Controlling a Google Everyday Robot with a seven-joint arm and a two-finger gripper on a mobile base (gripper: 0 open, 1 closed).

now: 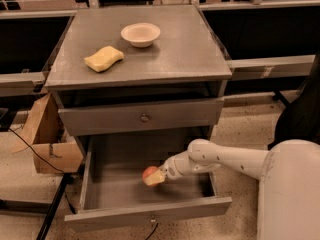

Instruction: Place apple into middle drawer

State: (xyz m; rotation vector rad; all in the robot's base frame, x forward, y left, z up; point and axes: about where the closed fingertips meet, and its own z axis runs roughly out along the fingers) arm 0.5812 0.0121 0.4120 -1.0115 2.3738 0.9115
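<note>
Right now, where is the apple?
In the camera view the apple is low and centre, held by the gripper inside the open middle drawer.

We see a grey metal desk (175,59) at the centre of a dim, warmly lit room, standing on a speckled beige floor (245,129). At 9 o'clock a torn cardboard box (47,141) leans against its side, and a black cable (35,154) trails across the floor beneath it. Behind the desk, from 10 to 2 o'clock, run dark benches edged with a pale rail (270,66). At 3 o'clock we make out a black chair (300,114). The end effector (159,175) is at 6 o'clock, low in front of the desk.
</note>
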